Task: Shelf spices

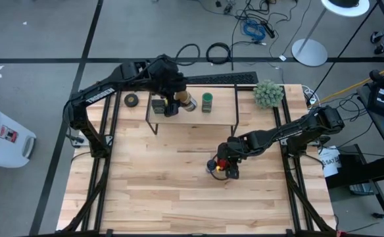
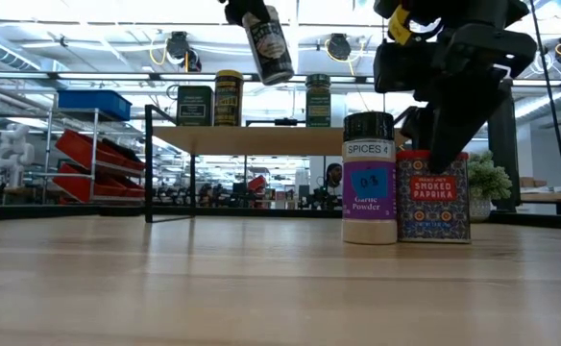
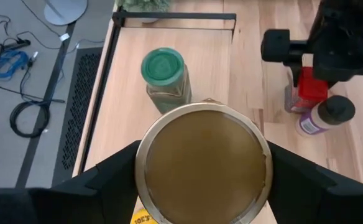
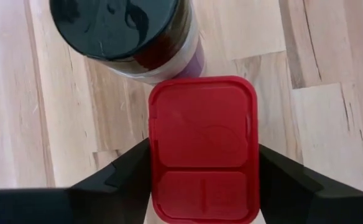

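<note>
Red square tin (image 4: 203, 149): on the table (image 1: 179, 191), clasped by the right gripper (image 4: 203, 171), touching a black-lidded garlic powder jar (image 2: 369, 178). Shelf (image 1: 192, 112): carries green-lidded jar (image 1: 207, 101), dark boxy tin (image 2: 194, 106), yellow-lidded jar (image 2: 228, 98). Left gripper (image 3: 203, 171): holds tan-lidded jar (image 3: 203, 163) above the shelf.

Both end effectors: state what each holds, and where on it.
Left end effector holds the tan-lidded jar by its sides, above the shelf. Right end effector straddles the red square tin at its sides.
</note>
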`<state>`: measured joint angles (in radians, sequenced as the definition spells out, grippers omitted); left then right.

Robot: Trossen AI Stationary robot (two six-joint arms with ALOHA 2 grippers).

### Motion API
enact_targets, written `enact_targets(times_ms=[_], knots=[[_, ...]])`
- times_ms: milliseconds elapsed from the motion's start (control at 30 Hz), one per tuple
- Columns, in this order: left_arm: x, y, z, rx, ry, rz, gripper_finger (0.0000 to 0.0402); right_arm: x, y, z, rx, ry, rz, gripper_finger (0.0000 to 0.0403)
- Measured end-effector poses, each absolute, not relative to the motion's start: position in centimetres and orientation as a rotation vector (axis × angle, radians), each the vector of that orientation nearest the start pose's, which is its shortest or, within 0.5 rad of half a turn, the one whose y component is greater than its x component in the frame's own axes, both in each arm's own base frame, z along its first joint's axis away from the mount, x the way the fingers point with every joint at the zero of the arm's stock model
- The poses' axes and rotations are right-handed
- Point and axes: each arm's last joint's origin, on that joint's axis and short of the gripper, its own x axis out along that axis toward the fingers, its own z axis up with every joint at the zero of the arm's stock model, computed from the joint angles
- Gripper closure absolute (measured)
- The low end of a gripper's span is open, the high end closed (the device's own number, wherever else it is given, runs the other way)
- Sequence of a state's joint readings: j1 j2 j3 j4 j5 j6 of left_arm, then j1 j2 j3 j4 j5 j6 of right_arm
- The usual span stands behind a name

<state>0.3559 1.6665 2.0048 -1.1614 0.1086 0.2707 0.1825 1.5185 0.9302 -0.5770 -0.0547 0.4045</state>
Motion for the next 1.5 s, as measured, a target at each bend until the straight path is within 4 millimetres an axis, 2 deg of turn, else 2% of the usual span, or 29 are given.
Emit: enact_targets(times_ms=[133,300,667,1267,1500], knots=[[30.2,11.3,43.3,0.061,0.825,0.132,0.0116,27.7,5.3,19.3,0.308,1.190,-0.041,0.0193],[30.1,11.4,43.4,0.061,0.825,0.136,0.0116,27.7,5.3,19.8,0.323,1.216,-0.030,0.0184],[30.1,11.9,43.2,0.049,0.824,0.131,0.0116,28.1,5.4,22.8,0.314,1.254,-0.041,0.0187],[32.7,12.9,39.7,0.057,0.970,0.060,0.0116,28.1,5.4,27.1,0.324,1.306,-0.073,0.0187],[32.8,12.9,39.5,0.069,0.980,0.053,0.0116,28.1,5.4,29.1,0.315,1.295,-0.073,0.0187]])
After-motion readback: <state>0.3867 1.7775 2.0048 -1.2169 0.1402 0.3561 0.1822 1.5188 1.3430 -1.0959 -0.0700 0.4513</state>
